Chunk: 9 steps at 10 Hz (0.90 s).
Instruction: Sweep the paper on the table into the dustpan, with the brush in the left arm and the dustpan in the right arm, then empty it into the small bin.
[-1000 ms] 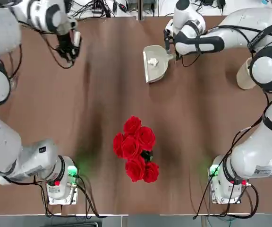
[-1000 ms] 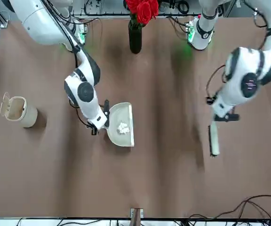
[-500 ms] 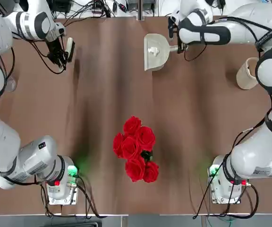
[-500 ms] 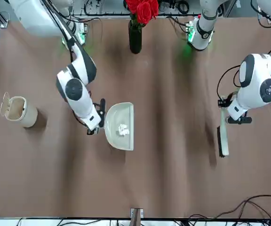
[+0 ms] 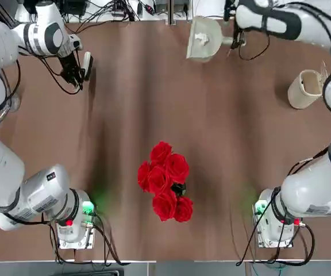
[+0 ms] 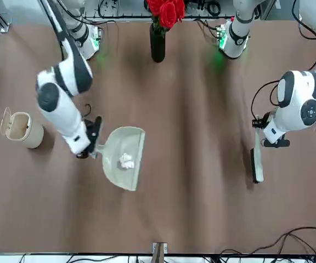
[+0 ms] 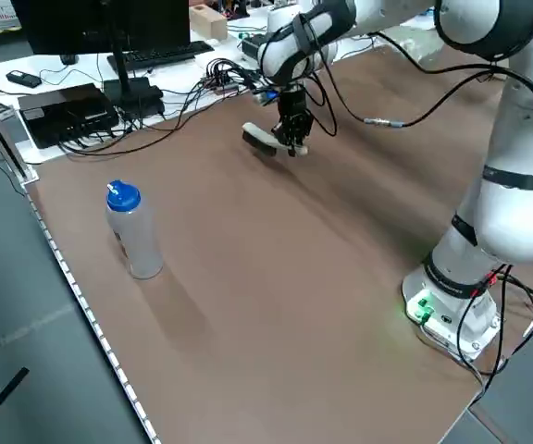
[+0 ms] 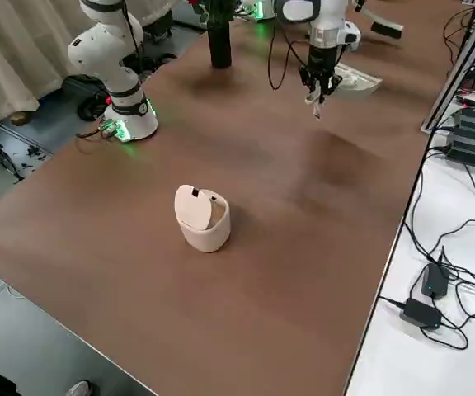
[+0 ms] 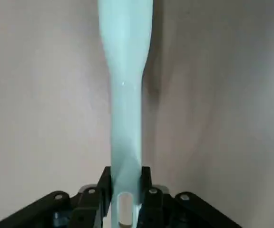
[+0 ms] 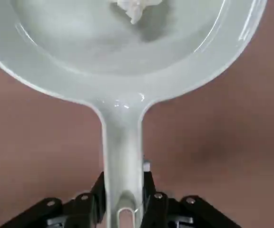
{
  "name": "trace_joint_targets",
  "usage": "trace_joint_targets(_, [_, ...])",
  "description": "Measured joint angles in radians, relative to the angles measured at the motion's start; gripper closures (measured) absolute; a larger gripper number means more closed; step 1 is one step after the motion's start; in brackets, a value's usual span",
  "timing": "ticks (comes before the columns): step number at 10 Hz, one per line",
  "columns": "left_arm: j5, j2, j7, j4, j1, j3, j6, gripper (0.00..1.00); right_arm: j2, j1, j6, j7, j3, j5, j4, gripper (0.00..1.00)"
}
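A bunch of red roses (image 5: pixel 165 181) stands in a dark slim vase (image 6: pixel 157 43) near the middle of the near edge. A clear plastic bottle with a blue cap (image 7: pixel 131 231) stands upright by one side edge (contents not discernible). Beyond lie black cables (image 7: pixel 169 97), a black keyboard (image 7: pixel 160 54) and a black power adapter (image 8: pixel 420 313).

In the overhead picture the dustpan (image 5: pixel 203 38) stays within the frame, so its far rim is in sight. The brush (image 9: pixel 125 95) passes out of the left wrist picture before its bristles show, and the small bin (image 8: pixel 202 217) keeps its inside hidden behind the flap lid from the right side, possibly holding nothing.
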Motion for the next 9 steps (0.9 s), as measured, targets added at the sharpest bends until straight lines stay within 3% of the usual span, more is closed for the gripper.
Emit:
trace_joint_targets(3, [0.0,0.036,0.0,-0.024,0.0,0.001,0.017,0.73,-0.023,-0.02,-0.025,0.064,-0.094,0.045,-0.007,0.67])
trace_joint_targets(8, [0.0,0.049,0.005,-0.031,0.0,0.001,0.021,0.7,-0.072,-0.167,-0.114,0.159,-0.106,0.051,-0.006,0.67])
trace_joint_targets(9, [0.0,0.057,0.008,-0.031,0.0,0.001,0.022,0.57,-0.075,-0.184,-0.118,0.172,-0.106,0.052,-0.002,0.67])
